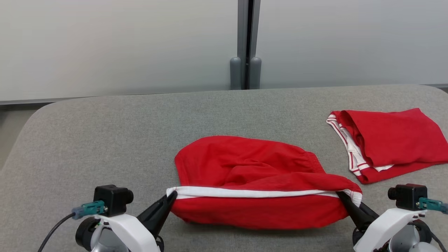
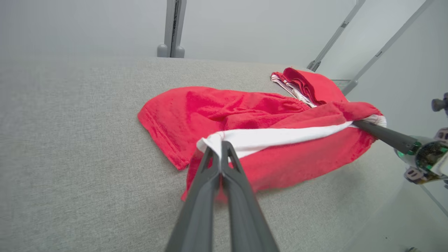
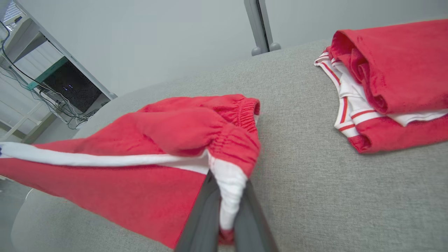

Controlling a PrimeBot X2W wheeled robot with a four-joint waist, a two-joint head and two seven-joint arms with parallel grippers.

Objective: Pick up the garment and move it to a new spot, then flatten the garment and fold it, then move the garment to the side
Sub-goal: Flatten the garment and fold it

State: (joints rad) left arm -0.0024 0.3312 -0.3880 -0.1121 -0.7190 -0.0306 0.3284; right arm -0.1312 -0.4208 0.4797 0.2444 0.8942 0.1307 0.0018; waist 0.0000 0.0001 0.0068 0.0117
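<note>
Head view: the red garment (image 1: 252, 164) lies on the grey table (image 1: 105, 140) near the folded pile (image 1: 388, 140), to its left; left gripper (image 1: 172, 196) and right gripper (image 1: 339, 194) each pinch one end of its white band (image 1: 252, 193), likely to stretch it flat. Left wrist view: fingers (image 2: 201, 182) pressed together on the band's end farthest from the pile. Right wrist view: fingers (image 3: 203, 210) nip the end nearest the pile, edge lifted

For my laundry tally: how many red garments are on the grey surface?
2. The held garment lies near the middle, gripped at its white band by the left pincer and right pincer. The folded garment lies at the far right; its layers might hide another piece.
</note>
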